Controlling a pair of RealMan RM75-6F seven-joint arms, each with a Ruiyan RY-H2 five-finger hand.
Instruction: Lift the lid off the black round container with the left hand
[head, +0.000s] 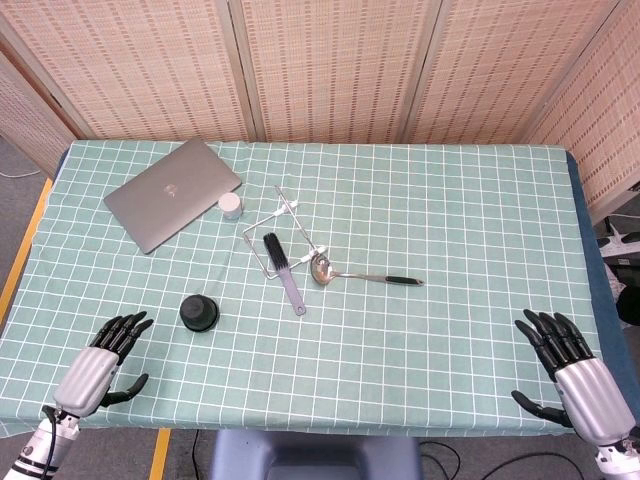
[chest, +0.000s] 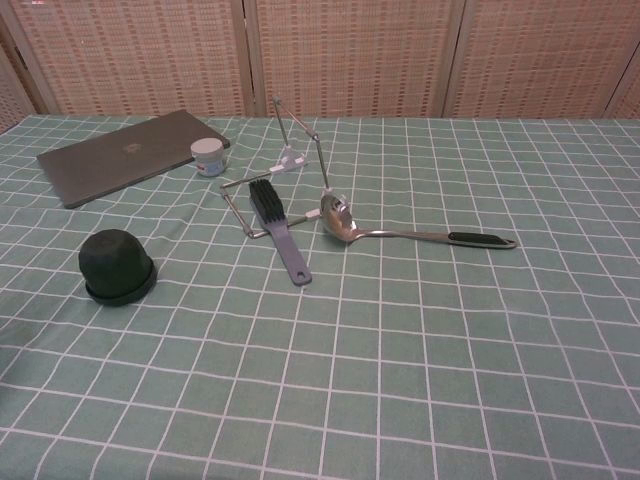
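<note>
The black round container (head: 199, 313) stands with its domed lid (chest: 116, 259) on, on the green checked tablecloth at the front left. My left hand (head: 100, 364) hovers near the table's front left corner, fingers spread and holding nothing, a short way left of and nearer than the container. At the front right corner my right hand (head: 570, 374) hovers the same way, fingers apart and empty. Neither hand shows in the chest view.
A closed grey laptop (head: 172, 193) lies at the back left with a small white jar (head: 231, 207) beside it. Mid-table are a wire stand (head: 285, 215), a grey brush (head: 282, 270) and a steel ladle (head: 360, 274) with a black handle.
</note>
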